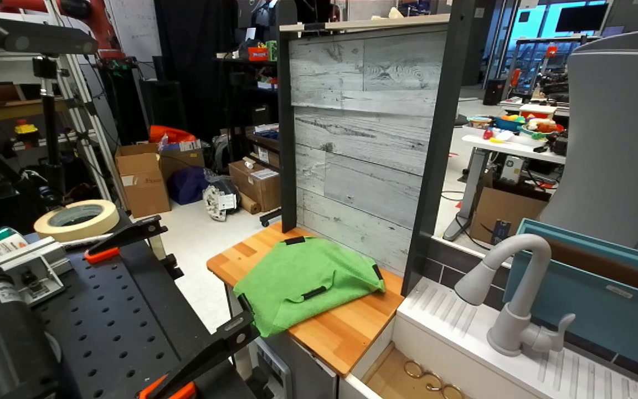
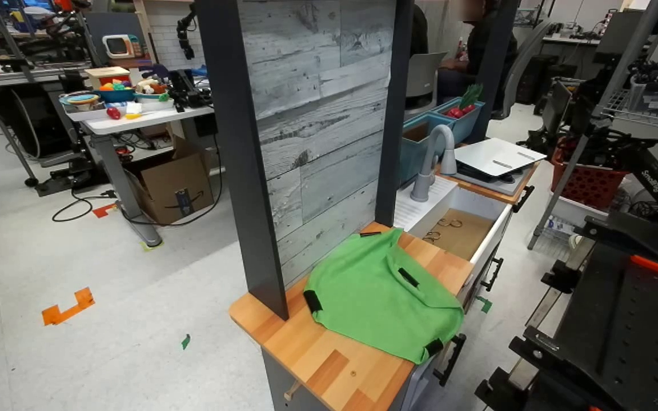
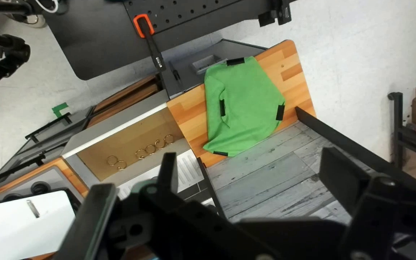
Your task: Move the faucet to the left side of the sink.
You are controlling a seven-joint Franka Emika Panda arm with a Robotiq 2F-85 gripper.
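Faucet (image 1: 526,291) stands upright on the ridged white ledge (image 1: 446,307) along the sink (image 1: 430,350); end effector (image 3: 247,167) spread wide, holding nothing. Judged stiff, smooth, likely plastic; should swivel under light force. Best hold: the spout (image 1: 477,280) near its tip, not the small lever (image 1: 560,335)

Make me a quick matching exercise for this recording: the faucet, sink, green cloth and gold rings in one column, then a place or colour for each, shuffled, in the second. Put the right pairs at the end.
Column one
1. faucet
2. sink
3. green cloth
4. gold rings

Column two
A. lying on the wooden countertop
B. lying on the tan bottom of the basin
C. standing on the white ridged strip
D. tan inside, with a white rim

Right pairs: 1-C, 2-D, 3-A, 4-B.
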